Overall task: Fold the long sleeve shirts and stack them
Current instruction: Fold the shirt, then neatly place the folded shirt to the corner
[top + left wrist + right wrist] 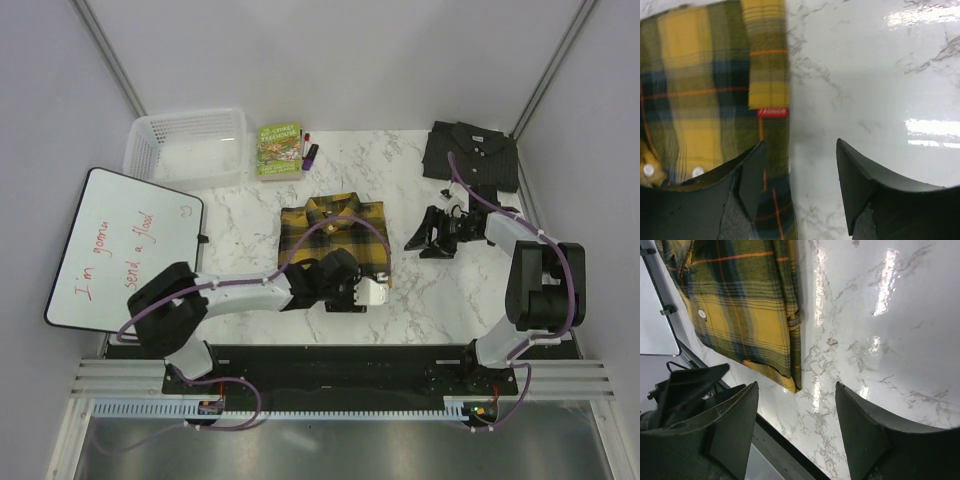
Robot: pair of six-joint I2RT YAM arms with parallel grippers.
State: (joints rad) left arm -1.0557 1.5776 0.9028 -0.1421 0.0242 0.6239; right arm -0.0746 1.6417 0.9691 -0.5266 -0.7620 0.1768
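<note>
Left gripper (800, 142) over plaid shirt (700, 85) and right gripper (796, 385) gape wide, empty.

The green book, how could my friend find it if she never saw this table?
Look at the far edge of the marble table, where a white plastic basket sits on the left. Right beside it, on its right, lies the book. It is the only thing with a green picture cover.
</note>
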